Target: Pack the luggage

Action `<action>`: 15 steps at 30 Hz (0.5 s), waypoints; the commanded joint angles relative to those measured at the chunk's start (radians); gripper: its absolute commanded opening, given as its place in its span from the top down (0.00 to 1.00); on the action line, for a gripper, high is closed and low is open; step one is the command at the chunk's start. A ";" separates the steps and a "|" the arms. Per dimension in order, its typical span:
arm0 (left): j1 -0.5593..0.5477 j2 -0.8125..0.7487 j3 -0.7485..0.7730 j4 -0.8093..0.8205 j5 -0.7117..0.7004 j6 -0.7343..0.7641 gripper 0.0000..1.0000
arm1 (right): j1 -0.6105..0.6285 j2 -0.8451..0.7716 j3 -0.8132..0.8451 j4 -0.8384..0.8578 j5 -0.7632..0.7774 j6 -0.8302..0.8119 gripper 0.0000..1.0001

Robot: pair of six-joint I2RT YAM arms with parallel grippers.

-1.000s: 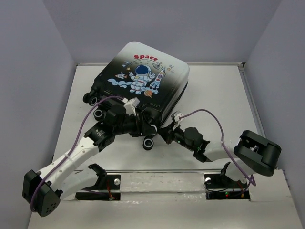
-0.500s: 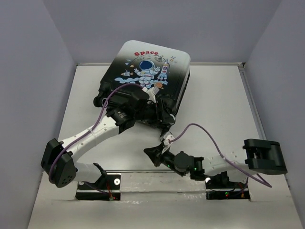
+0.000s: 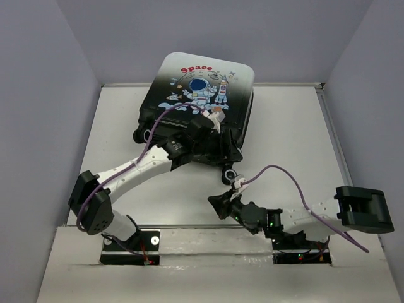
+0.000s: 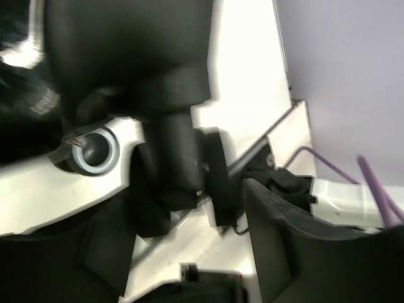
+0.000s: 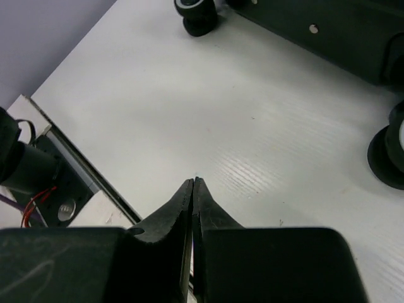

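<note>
The luggage [image 3: 201, 95] lies closed at the back centre, its astronaut and red "Space" print facing up. Its black shell also shows in the right wrist view [image 5: 334, 31]. My left gripper [image 3: 214, 140] is against the luggage's near edge. In the blurred left wrist view its fingers [image 4: 284, 233] stand apart around a black part of the luggage, next to a caster wheel [image 4: 95, 151]. I cannot see a grip. My right gripper [image 3: 219, 205] is shut and empty, low over the bare table [image 5: 189, 113], apart from the luggage.
One caster wheel [image 3: 230, 174] sticks out at the luggage's near right corner, another [image 3: 140, 136] at the left. Two wheels show in the right wrist view [image 5: 197, 12] [image 5: 388, 154]. The arm mounts and the table's front rail [image 3: 208, 230] lie just on the near side of my right gripper.
The luggage has slid back and to the right with my left arm stretched after it. My right gripper has drawn back from the luggage toward the near edge.
</note>
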 commanded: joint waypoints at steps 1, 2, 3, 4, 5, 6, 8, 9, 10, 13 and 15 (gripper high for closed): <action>-0.032 -0.157 0.157 0.001 -0.073 0.234 0.17 | -0.022 -0.090 -0.025 -0.111 0.157 0.172 0.88; -0.029 -0.226 0.132 -0.048 -0.151 0.306 0.14 | -0.032 -0.113 -0.033 -0.138 0.163 0.210 0.83; -0.018 -0.269 0.106 -0.086 -0.261 0.327 0.13 | -0.032 -0.160 -0.059 -0.155 0.177 0.217 0.73; -0.004 -0.313 0.078 -0.140 -0.292 0.338 0.11 | -0.032 -0.185 -0.074 -0.161 0.180 0.223 0.67; 0.053 -0.406 0.023 -0.163 -0.320 0.345 0.11 | -0.032 -0.236 -0.090 -0.162 0.183 0.225 0.57; 0.093 -0.454 0.000 -0.191 -0.340 0.350 0.11 | -0.032 -0.261 -0.101 -0.170 0.183 0.223 0.54; 0.234 -0.565 -0.048 -0.277 -0.391 0.393 0.10 | -0.032 -0.315 -0.105 -0.248 0.180 0.228 0.45; 0.281 -0.593 -0.062 -0.310 -0.438 0.410 0.10 | -0.032 -0.340 -0.099 -0.283 0.174 0.229 0.43; 0.327 -0.628 -0.074 -0.355 -0.452 0.431 0.08 | -0.032 -0.375 -0.085 -0.331 0.168 0.225 0.42; 0.491 -0.621 -0.143 -0.384 -0.481 0.520 0.05 | -0.032 -0.400 -0.072 -0.369 0.145 0.195 0.35; 0.564 -0.593 -0.200 -0.365 -0.492 0.551 0.03 | -0.032 -0.392 -0.055 -0.373 0.125 0.179 0.31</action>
